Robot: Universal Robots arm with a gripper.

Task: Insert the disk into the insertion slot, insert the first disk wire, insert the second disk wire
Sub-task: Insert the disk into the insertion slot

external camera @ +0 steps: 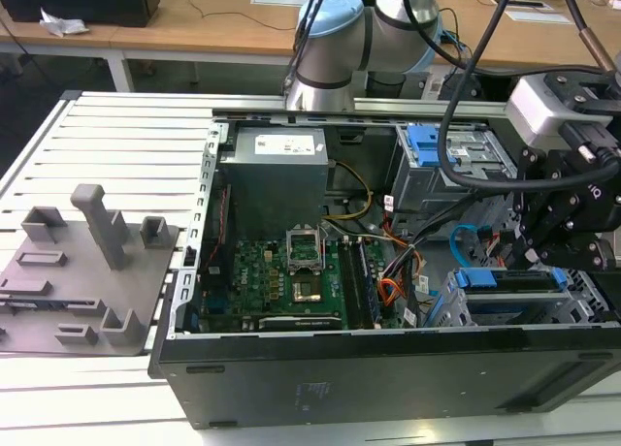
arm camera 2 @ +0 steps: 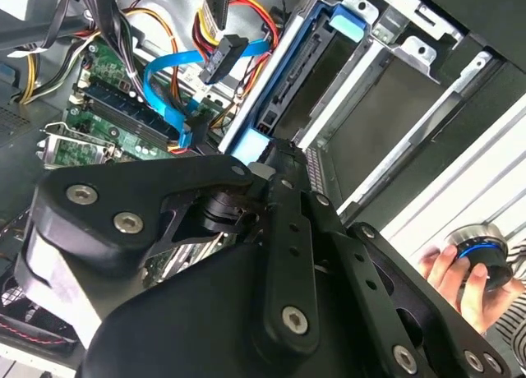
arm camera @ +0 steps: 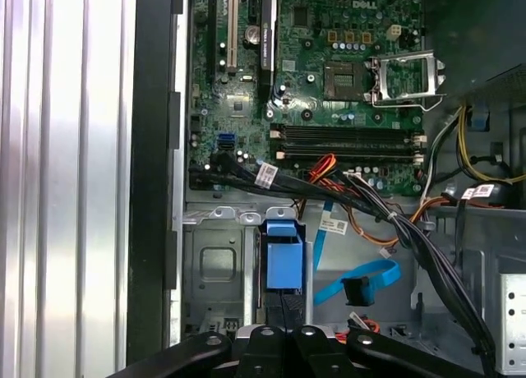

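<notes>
One disk [arm camera: 283, 261], judged stiff, weighty and shock-sensitive, sat edgewise in the insertion slot [arm camera: 215, 267] at the exterior view's right; best held by its blue frame. Gripper [arm camera: 285, 302] jaws were closed together, tips touching its end.

The gripper [arm camera: 283, 314] hides only a small part of the disk [arm camera: 283, 259], at its end.

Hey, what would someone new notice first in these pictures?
The open computer case, green motherboard showing, sits in the middle of the exterior view. At that view's right the black gripper hangs over the disk in its bright blue carrier, a light blue cable looping beside it.
</notes>
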